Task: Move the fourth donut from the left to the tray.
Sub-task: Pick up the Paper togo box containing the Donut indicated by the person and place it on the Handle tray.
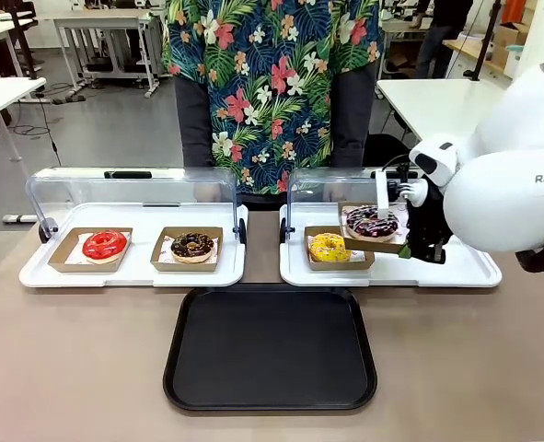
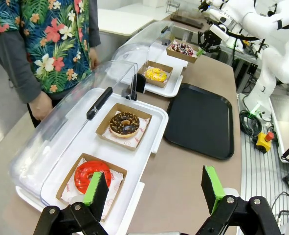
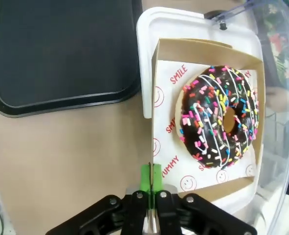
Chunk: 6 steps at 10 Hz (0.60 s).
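The fourth donut [image 1: 372,222], chocolate-glazed with white and pink drizzle and coloured sprinkles, sits on white paper in its brown cardboard holder [image 1: 378,244]. My right gripper [image 1: 405,247] is shut on the holder's near edge and holds it slightly raised and tilted over the right white display tray. In the right wrist view the green pads [image 3: 151,180] pinch the holder's rim below the donut [image 3: 218,117], and the holder [image 3: 208,49] overhangs the display tray's edge. The black tray [image 1: 270,345] lies at the table's front centre, left of the right gripper. My left gripper [image 2: 154,191] hangs open to the side of the left display tray.
A yellow donut [image 1: 329,247] sits beside the lifted holder on the right white display tray [image 1: 465,269]. The left display tray [image 1: 138,269] holds a red donut [image 1: 104,244] and a chocolate crumb donut [image 1: 192,245]. Clear lids stand open behind. A person in a floral shirt [image 1: 272,83] stands at the far side.
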Each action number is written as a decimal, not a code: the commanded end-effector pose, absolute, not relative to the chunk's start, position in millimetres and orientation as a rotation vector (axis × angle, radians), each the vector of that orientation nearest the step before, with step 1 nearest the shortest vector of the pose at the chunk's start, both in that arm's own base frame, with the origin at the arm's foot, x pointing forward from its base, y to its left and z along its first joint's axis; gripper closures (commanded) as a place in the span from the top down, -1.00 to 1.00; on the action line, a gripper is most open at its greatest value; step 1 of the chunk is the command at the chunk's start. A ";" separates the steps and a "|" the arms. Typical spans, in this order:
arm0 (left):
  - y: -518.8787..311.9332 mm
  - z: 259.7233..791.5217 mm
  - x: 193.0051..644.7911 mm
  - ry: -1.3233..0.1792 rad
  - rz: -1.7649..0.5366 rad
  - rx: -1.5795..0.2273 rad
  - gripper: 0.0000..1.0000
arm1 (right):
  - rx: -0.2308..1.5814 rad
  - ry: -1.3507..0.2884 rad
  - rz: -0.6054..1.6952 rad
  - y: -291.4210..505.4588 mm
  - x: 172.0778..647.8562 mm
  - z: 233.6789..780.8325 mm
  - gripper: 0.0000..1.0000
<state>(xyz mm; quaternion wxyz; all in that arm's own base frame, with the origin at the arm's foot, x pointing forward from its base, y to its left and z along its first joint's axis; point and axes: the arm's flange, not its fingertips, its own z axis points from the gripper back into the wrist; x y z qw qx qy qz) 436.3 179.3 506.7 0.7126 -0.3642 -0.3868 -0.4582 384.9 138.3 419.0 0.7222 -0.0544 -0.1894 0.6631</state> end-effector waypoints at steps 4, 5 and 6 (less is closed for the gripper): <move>178.8 508.3 435.0 -0.851 -1.025 -0.798 1.00 | -0.113 -0.413 1.439 126.3 389.6 416.4 -0.96; 178.8 508.3 435.0 -0.851 -1.025 -0.798 1.00 | -0.147 -0.388 1.399 144.8 375.0 407.6 -0.96; 178.8 508.3 435.0 -0.851 -1.025 -0.798 1.00 | -0.151 -0.377 1.363 161.2 358.6 396.8 -0.96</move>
